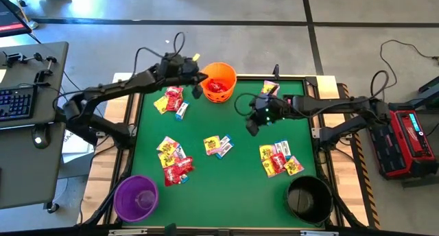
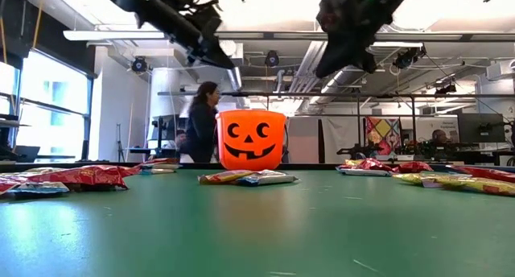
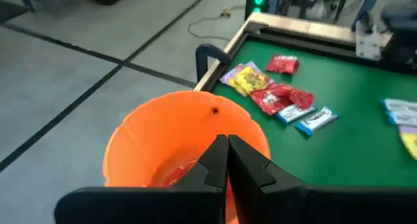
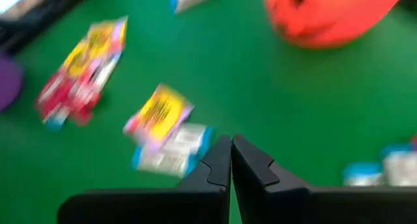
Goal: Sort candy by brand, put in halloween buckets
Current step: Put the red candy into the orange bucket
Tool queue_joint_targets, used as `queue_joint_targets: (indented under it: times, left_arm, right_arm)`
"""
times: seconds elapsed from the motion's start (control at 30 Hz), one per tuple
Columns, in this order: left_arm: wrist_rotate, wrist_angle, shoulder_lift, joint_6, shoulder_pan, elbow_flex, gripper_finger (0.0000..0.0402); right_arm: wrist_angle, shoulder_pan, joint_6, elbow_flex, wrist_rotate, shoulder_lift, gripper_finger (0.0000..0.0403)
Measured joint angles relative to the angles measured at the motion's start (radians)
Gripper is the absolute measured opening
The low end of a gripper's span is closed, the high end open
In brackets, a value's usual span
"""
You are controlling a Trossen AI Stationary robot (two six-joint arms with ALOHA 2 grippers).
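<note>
Left gripper: the left gripper (image 1: 197,77) hangs just beside the orange bucket's rim at about 9 o'clock of it, fingers (image 3: 218,160) clenched together with nothing between them; in its wrist view the closed tips point down over the bucket mouth.
Right gripper: the right gripper (image 1: 252,123) hovers above the green counter (image 1: 233,174) at roughly 4 o'clock from the orange bucket — its fingers (image 4: 229,160) are pressed shut and empty, raised over a yellow and a white-blue packet.
Orange bucket: the orange bucket (image 1: 219,81), with a black pumpkin face visible in the low view, stands at the counter's 12 o'clock edge; red packets (image 1: 217,86) lie inside it.
Purple bucket: the purple bucket (image 1: 136,197) sits at the 7 o'clock corner.
Black bucket: the black bucket (image 1: 309,198) sits at the 5 o'clock corner.
Candy on the counter: a mixed cluster (image 1: 171,101) lies near 10 o'clock, just below the left arm; a larger heap (image 1: 174,162) at 8 o'clock close to the purple bucket; a small yellow and white-blue pair (image 1: 217,146) near the centre; a red, yellow and white-blue group (image 1: 280,159) at 4 o'clock above the black bucket; several packets (image 1: 269,87) near 1 o'clock.
Background: a person (image 2: 200,121) stands in the room behind the orange bucket — seen only in the low view.
</note>
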Motion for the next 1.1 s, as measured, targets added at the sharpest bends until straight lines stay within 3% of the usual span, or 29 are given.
queue_joint_targets:
  times: [0.2,0.47,0.63,0.83,0.97,1.1]
  left_arm:
    - [0.028,0.05,-0.104,-0.058,-0.039,-0.146,0.0001]
    - [0.03,0.136,-0.155,-0.122,-0.118,-0.278,0.0001]
    - [0.012,0.155,-0.159,-0.127,-0.173,-0.309,0.0001]
    - [-0.027,0.161,-0.159,-0.136,-0.222,-0.311,0.0001]
    - [-0.053,0.16,-0.159,-0.143,-0.24,-0.311,0.0001]
    - [-0.056,0.16,-0.159,-0.149,-0.25,-0.311,0.0001]
  right_arm:
    - [-0.176,0.073,0.095,0.0,-0.138,0.0,0.0066]
    - [-0.47,0.192,0.126,0.0,-0.14,0.002,0.0144]
    - [-0.522,0.212,0.209,-0.018,-0.052,0.002,0.0164]
    - [-0.421,0.053,0.304,-0.128,-0.012,0.002,0.0175]
    - [-0.203,-0.114,0.302,-0.22,0.029,0.002,0.0185]
    - [-0.026,-0.222,0.285,-0.283,0.174,0.002,0.0197]
